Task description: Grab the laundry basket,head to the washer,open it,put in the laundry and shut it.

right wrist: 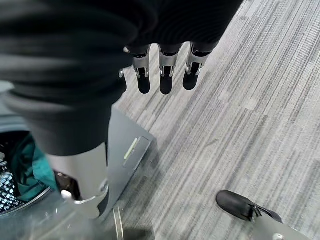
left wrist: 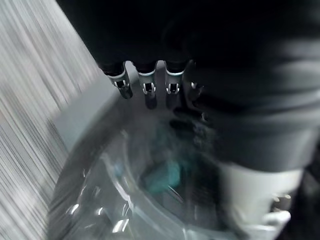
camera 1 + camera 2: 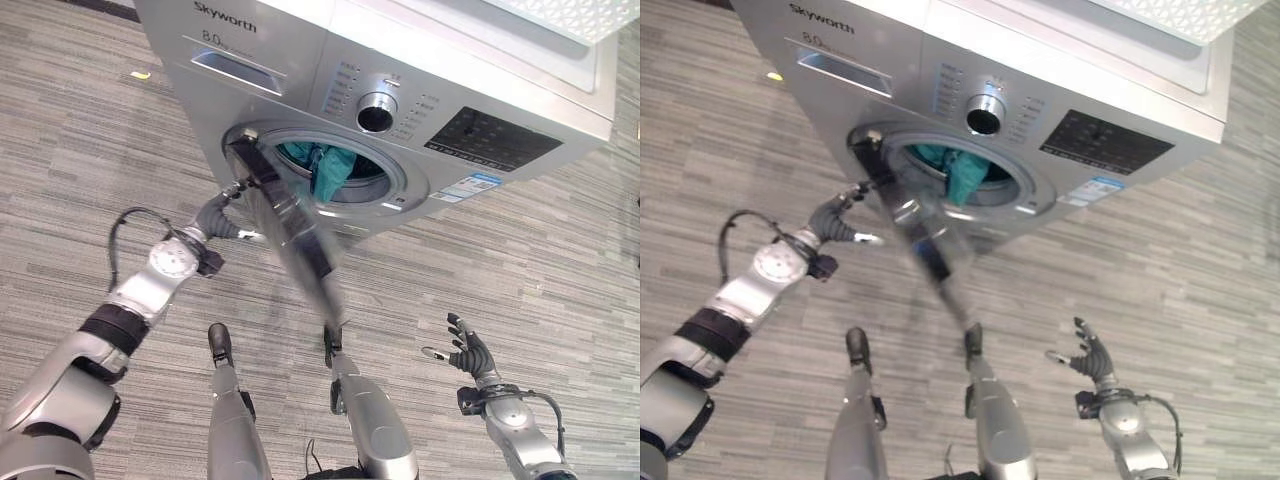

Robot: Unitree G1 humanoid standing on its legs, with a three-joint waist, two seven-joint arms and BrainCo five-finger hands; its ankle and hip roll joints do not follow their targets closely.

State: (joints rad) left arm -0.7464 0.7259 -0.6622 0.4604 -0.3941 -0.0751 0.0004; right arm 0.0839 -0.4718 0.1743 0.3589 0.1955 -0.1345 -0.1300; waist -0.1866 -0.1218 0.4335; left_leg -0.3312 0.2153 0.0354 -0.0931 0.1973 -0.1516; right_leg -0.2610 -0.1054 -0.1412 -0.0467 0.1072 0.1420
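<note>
- Washer (image 3: 420,90) stands ahead of you, drum mouth facing you with teal laundry (image 3: 325,170) already inside; judging by that, loading is done and shutting the door is what remains.
- Your left hand (image 3: 222,213) sits on the hinge side, just outside the open door (image 3: 295,235), near its upper edge. Its fingers (image 2: 150,92) reach toward the glass, but they are spread open, not clamped on the rim.
- That door hangs off the left edge of the opening and swings out toward you, its long axis running from the hinge down and away from the drum. The closing push has to go from its outer face back toward the drum mouth, rightward and inward.
- Your left hand is clearly the nearer one; treat it as the working hand.
- Check that no cloth hangs over the lower lip of the opening; the laundry lies close to it.
- Your right hand (image 3: 468,348) hovers well apart over bare floor (image 3: 560,260), fingers spread and holding nothing, with open room all round.
</note>
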